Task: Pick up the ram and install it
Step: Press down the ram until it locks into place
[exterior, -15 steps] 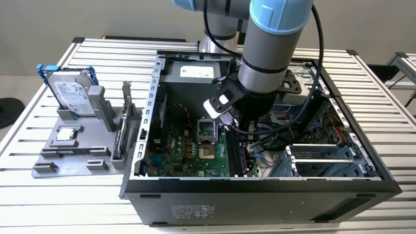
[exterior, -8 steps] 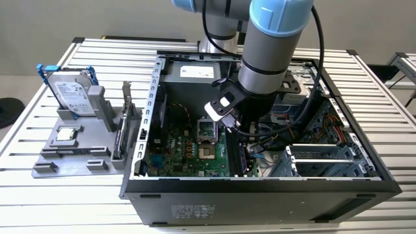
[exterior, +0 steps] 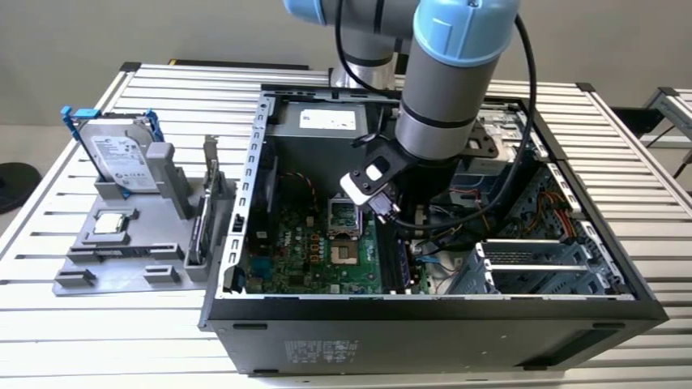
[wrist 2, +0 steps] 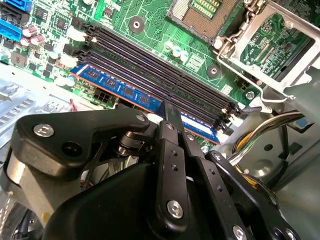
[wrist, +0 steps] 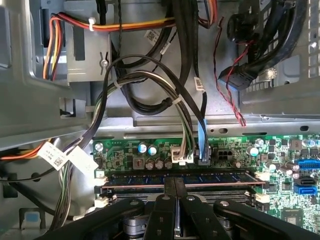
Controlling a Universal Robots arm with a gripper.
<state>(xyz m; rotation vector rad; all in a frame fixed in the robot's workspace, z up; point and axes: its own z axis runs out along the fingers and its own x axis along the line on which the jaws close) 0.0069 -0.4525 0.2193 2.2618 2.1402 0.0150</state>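
Note:
The ram (wrist 2: 116,87) is a long blue stick with black chips, sitting in the outermost of the black memory slots (wrist 2: 150,62) on the green motherboard (wrist 2: 150,20). In the first wrist view the ram (wrist: 220,178) lies level in the slot between white end clips. My gripper (wrist 2: 169,111) is shut on the ram's top edge near its middle, black fingers pressed together. The same grip is seen in the first wrist view (wrist: 175,183). In the exterior view the gripper (exterior: 393,233) reaches down inside the open computer case (exterior: 433,312).
Bundled cables (wrist: 150,85) hang close above the slot. The open processor socket (wrist 2: 200,12) lies beyond the free slots. Outside the case, a grey holder (exterior: 130,259) carries a hard drive (exterior: 119,154) and an upright card (exterior: 211,194). A drive cage (exterior: 536,263) stands beside the arm.

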